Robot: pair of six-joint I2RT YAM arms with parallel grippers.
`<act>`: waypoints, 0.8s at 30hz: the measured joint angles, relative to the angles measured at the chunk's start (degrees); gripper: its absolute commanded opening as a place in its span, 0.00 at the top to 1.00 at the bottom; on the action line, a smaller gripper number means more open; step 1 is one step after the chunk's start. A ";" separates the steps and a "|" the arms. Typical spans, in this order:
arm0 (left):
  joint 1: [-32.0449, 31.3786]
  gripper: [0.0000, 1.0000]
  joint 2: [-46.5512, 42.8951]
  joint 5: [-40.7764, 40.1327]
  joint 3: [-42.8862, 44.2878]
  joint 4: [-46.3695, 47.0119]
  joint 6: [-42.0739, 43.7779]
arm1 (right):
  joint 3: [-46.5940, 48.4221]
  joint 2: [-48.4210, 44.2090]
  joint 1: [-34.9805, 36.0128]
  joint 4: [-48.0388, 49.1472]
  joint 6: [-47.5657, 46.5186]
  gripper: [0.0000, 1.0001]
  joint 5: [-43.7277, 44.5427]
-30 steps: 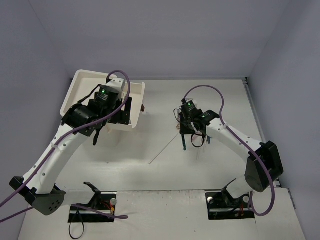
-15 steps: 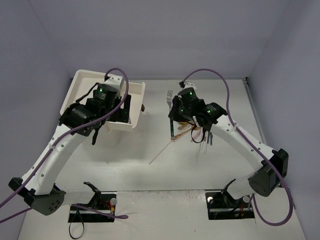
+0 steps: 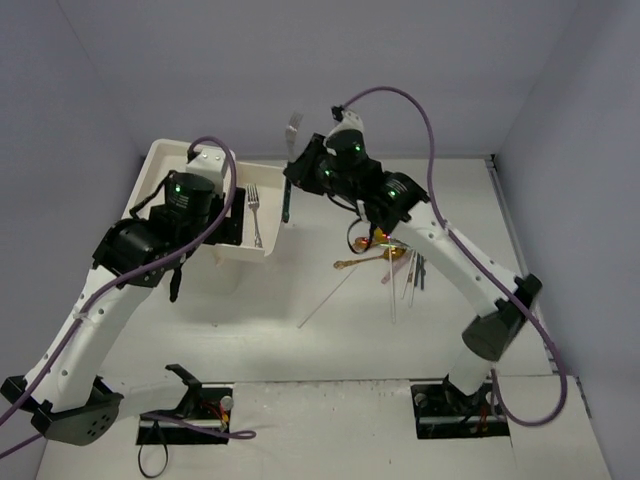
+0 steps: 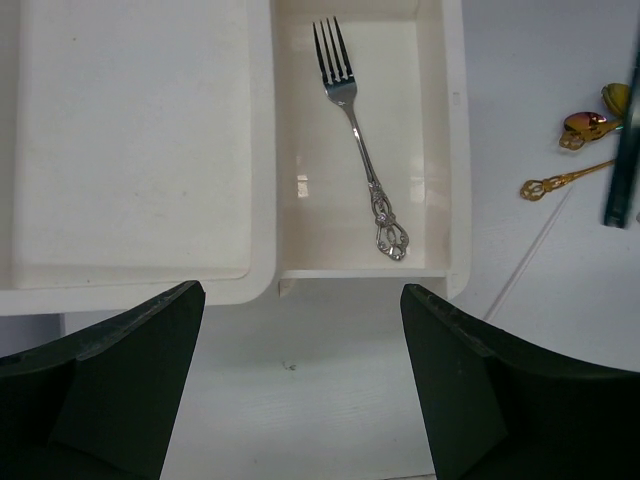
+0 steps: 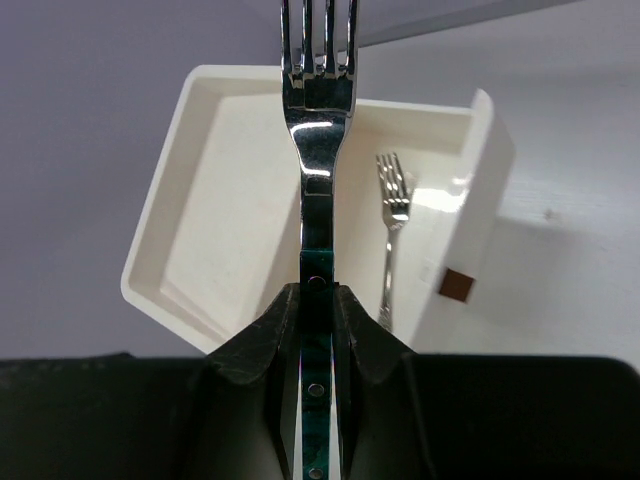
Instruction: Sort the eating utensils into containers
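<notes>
The white table (image 3: 330, 350) fills the top view; the white cabinet (image 3: 165, 175) with its rimmed top sits toward 10 o'clock on it. The left arm (image 3: 90, 310) rises from 7 o'clock and bends over the cabinet; the right arm (image 3: 450, 270) stretches from 5 o'clock up to about 12 o'clock, ending just beside the cabinet's 3 o'clock edge.

A long narrow drawer (image 4: 440, 150) lies along the cabinet's 3 o'clock side. The left gripper (image 4: 302, 295) hangs over the drawer's near end, released, its dark fingers (image 4: 110, 380) spread wide with nothing between them. The right gripper (image 5: 318, 300) is clenched on a teal-handled fork (image 5: 318, 140); the pads pinch the teal handle. In the top view its silver tines point to 12 o'clock; the fork is raised off the table, right at the drawer's 3 o'clock rim.

A silver fork (image 4: 355, 120) lies flat inside the drawer; in the left wrist view its tines point to 12 o'clock and its handle slants toward 5 o'clock.

The other utensils lie in a loose heap on the table at 3 o'clock from the cabinet, well apart from it; gold spoons (image 4: 585, 125) are on the heap's 9 o'clock side and dark and pale chopsticks (image 3: 412, 272) on its 3 o'clock side. One clear-white chopstick (image 3: 325, 300) lies alone, slanting away from the heap toward 7 o'clock.

A small brown knob (image 5: 457, 285) sits on the drawer's end face, at 5 o'clock from the silver fork in the right wrist view.
</notes>
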 measured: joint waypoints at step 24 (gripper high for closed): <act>0.37 0.23 -3.54 -1.03 -1.95 -0.42 0.08 | -15.48 -4.69 1.79 2.58 -4.71 0.49 15.69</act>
